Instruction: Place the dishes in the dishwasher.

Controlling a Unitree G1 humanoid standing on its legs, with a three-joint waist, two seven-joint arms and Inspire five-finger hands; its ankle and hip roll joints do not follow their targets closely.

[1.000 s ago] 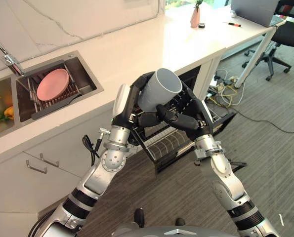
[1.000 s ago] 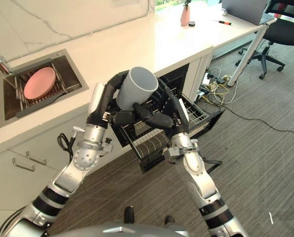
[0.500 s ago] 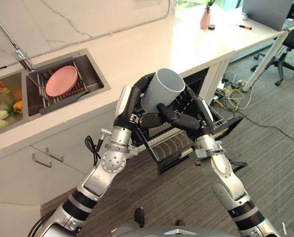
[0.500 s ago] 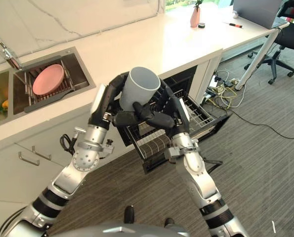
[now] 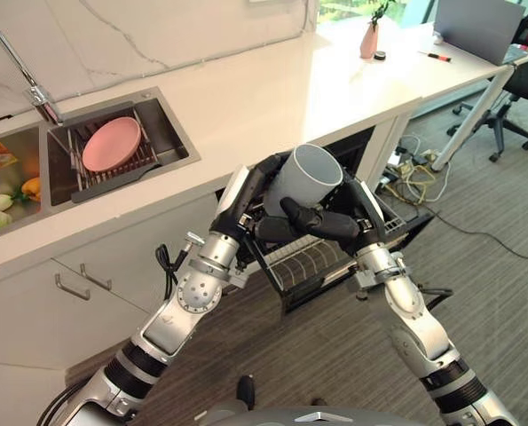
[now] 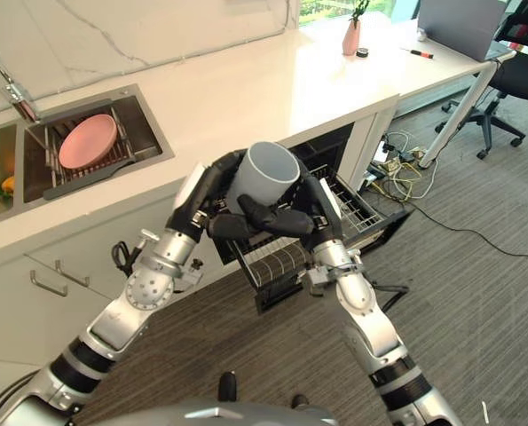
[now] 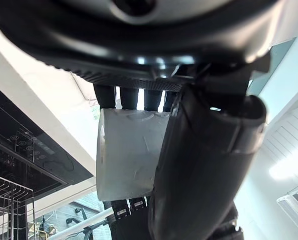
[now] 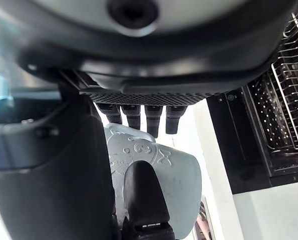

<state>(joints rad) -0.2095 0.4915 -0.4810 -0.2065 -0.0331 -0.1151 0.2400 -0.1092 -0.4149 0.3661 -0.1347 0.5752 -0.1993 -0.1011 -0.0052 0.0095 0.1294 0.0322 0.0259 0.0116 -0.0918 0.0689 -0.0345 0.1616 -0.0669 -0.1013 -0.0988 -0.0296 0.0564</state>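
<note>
The left hand [image 5: 246, 200] wraps its fingers round one side of a grey cup [image 5: 301, 180], and the right hand [image 5: 352, 217] is still open round the other side, its thumb [image 5: 312, 220] laid across the front of the cup wall. Both wrist views show the same pale cup between fingers and thumb, but only the left hand is clamped on it. A two-handed hold like this likely keeps the smooth, round cup from slipping or turning while it is carried. The cup is tilted, its open mouth facing up and away from the robot, and it hangs in the air in front of the counter [image 5: 272, 89], above the pulled-out dishwasher rack [image 5: 312, 262]. That spot suits the task: the wire rack lies just below and behind the hands, ready to receive it. The cup probably needs lowering, and perhaps turning mouth-down, before release. Farther off, a pink plate [image 5: 111, 144] rests on a rack in the sink [image 5: 170, 133], seemingly waiting its turn.
</note>
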